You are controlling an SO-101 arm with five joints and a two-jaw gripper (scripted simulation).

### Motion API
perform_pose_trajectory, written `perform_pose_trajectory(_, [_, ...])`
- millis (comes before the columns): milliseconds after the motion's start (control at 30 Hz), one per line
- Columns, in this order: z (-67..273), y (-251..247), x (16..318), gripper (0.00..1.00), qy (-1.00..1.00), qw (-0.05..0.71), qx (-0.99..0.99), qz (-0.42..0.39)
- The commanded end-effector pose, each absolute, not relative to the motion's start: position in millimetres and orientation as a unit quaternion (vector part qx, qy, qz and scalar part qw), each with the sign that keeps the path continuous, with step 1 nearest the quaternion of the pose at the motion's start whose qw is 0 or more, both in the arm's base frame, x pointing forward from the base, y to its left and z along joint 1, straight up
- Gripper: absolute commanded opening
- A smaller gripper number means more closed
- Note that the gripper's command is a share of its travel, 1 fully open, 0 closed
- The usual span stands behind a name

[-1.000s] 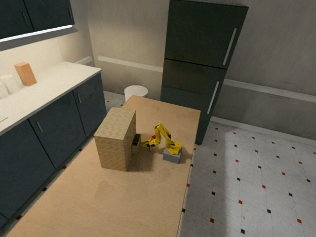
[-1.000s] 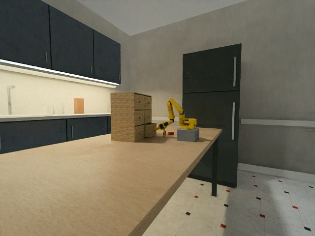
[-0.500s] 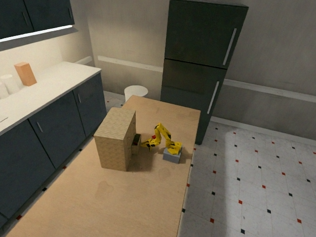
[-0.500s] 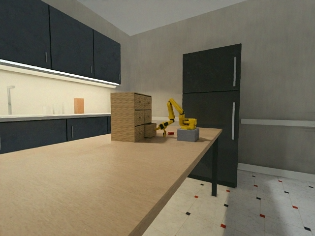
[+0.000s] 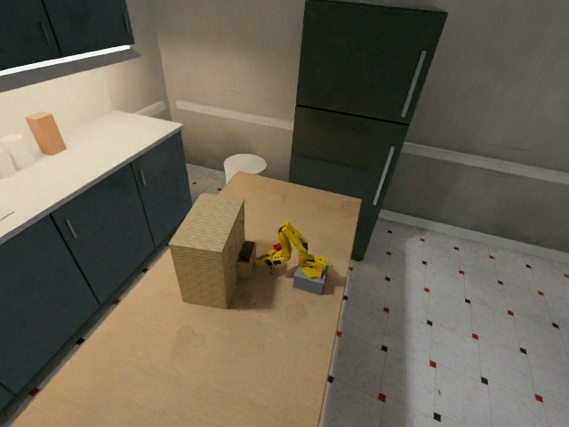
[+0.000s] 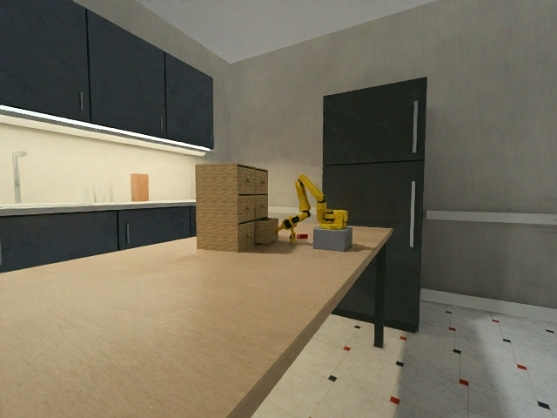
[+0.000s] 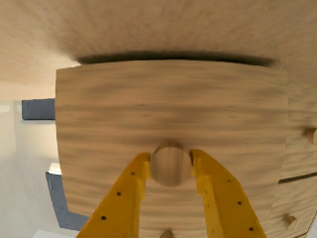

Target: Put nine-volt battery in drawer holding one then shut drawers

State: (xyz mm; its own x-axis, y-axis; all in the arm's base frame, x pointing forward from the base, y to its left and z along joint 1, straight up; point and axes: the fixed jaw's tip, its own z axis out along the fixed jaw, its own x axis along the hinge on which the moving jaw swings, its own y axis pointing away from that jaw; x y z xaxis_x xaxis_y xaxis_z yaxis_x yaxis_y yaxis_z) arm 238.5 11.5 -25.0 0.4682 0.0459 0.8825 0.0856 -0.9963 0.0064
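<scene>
The tool (image 5: 258,262) (image 6: 278,227) (image 7: 171,160) is closed on the round knob (image 7: 170,169) of the lower drawer (image 5: 246,269) (image 6: 266,232) (image 7: 170,99), probably to draw it wider, because the red nine-volt battery (image 5: 276,246) (image 6: 301,236) lies outside on the bench (image 5: 193,358) (image 6: 135,314) (image 7: 173,25).

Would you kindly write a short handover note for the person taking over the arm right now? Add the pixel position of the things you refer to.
Gripper (image 5: 257,261) (image 6: 278,228) (image 7: 170,166): shut on the round knob (image 7: 170,171) of the pulled-out drawer (image 5: 246,268) (image 6: 266,231) (image 7: 170,106).
Drawer: bottom row of the cabinet (image 5: 202,270) (image 6: 217,206), partly out, with only dark shadow visible inside.
Red object, probably the battery (image 5: 276,246) (image 6: 301,236): on the table beside the arm.
Done: one drawer opened.
Left: release the knob, put the battery in its matching drawer, shut every drawer.
</scene>
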Motion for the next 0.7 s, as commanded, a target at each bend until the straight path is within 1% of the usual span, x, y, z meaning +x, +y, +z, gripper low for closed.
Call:
perform_pose_trajectory(0, [-24.2, 8.5, 236.6, 0.00, -0.030, 0.018, -0.855, -0.517])
perform_pose_trajectory(667, [-24.3, 8.0, 233.2, 0.00, -0.029, 0.018, -0.855, -0.517])
